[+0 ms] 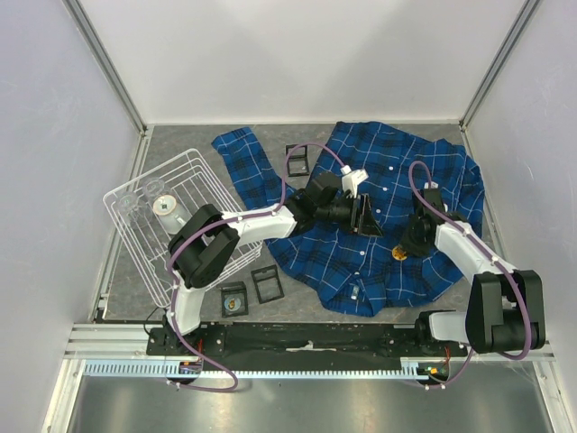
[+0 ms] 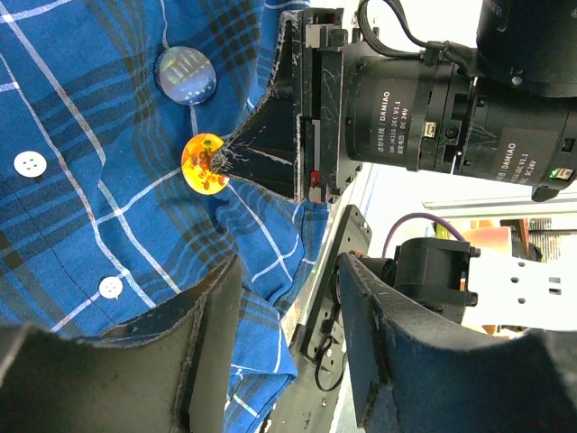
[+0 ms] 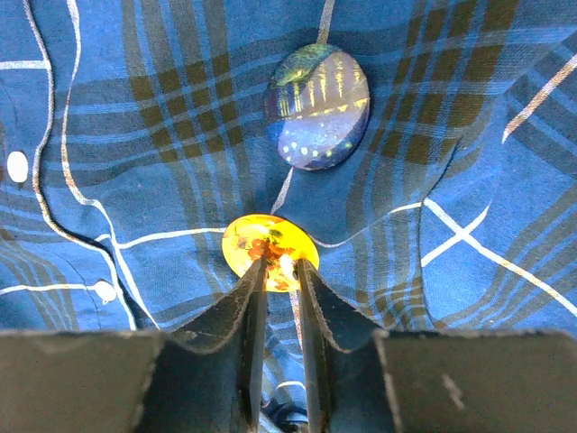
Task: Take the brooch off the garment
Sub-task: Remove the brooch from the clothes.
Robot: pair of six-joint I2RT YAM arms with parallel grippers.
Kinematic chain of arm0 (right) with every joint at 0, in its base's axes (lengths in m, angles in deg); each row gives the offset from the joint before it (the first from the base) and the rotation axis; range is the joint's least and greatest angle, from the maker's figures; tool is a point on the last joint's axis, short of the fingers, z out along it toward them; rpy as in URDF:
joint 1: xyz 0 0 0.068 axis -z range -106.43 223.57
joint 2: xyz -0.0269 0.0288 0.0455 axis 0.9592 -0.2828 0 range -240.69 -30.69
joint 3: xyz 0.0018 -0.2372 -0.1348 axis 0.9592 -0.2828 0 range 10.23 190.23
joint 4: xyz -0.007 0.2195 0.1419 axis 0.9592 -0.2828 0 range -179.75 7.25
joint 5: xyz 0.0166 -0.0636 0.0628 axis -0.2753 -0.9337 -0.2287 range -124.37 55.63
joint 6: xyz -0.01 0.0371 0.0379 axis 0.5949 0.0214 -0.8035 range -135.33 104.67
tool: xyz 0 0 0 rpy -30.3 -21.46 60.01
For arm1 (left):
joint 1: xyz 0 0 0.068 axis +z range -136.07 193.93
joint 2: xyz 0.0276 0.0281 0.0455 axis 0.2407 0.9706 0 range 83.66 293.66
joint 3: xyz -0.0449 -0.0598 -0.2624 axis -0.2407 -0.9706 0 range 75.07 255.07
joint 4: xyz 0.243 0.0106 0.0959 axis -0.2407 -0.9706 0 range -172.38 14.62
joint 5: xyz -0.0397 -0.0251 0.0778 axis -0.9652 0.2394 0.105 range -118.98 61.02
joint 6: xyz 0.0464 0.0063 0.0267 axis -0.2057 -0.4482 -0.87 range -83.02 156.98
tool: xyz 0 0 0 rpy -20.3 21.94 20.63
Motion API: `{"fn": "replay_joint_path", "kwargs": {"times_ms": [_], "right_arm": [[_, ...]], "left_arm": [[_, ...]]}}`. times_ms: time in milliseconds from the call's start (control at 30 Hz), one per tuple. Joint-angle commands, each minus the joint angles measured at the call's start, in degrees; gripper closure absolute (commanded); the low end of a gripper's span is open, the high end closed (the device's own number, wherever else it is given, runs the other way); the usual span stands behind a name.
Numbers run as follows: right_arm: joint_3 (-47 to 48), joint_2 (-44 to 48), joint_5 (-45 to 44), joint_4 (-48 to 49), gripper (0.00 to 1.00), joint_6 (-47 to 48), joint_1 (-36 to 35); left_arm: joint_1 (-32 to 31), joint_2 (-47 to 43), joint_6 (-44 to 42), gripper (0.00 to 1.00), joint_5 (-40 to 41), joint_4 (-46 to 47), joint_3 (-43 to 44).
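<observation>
status, right arm: from its base at the near right corner the arm folds at the elbow and reaches inward over the garment point(image 1: 388, 180), with the wrist pitched down. the right gripper point(image 3: 280, 269) is closed to a narrow slit, and its two fingertips pinch the near edge of the brooch point(image 3: 269, 244). the brooch is a round orange disc with dark flecks.

status, left arm: the arm rises from the near left corner, bends above the rim of the wire basket point(image 1: 126, 194), and stretches right across the table to the middle of the shirt. the left gripper point(image 2: 288, 271) stands wide apart and holds nothing; blue plaid cloth lies under its fingers point(image 2: 212, 334).

location of the work item: the brooch sits on the shirt front, toward the near right part of the cloth, which lies spread flat on the grey table point(image 1: 180, 140). a second round badge point(image 3: 317, 106) with a dark blue pattern sits just beyond it, close but apart (i cannot tell what it depicts). white buttons point(image 2: 30, 163) run alongside. several small black frames point(image 1: 267, 284) lie on the table near the shirt's edge.
</observation>
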Motion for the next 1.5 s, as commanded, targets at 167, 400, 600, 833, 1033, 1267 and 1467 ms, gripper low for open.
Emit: {"fn": "replay_joint_path", "kwargs": {"times_ms": [167,400,600,833,1033,1267,1467], "right_arm": [[-0.1,-3.8,1.2,3.9,0.58,2.4,-2.8],[-0.1,-5.7,-1.4,5.0,0.41,2.9,-4.4],[0.3,-7.0,-4.1,5.0,0.37,1.4,-5.8],[-0.1,-7.6,-6.7,5.0,0.51,-0.7,-5.8],[-0.1,-5.5,-8.0,4.3,0.60,-0.8,-5.7],[-2.1,1.9,-5.9,2.1,0.82,-3.6,-3.2],[-4.0,7.6,0.4,0.7,0.86,-4.0,5.5]], "left_arm": [[0.6,0.6,1.1,0.46,-2.0,2.1,1.2],[1.1,1.0,1.1,0.46,-2.7,2.0,1.3],[1.3,2.1,1.6,0.46,-3.3,1.9,1.6],[1.3,3.9,1.7,0.46,-4.4,0.6,3.1],[1.3,5.0,1.8,0.46,-4.9,0.0,3.6],[0.6,8.8,2.3,0.52,-7.2,-0.8,6.9],[-1.4,15.3,1.5,0.62,-8.8,-4.5,14.4]]}}
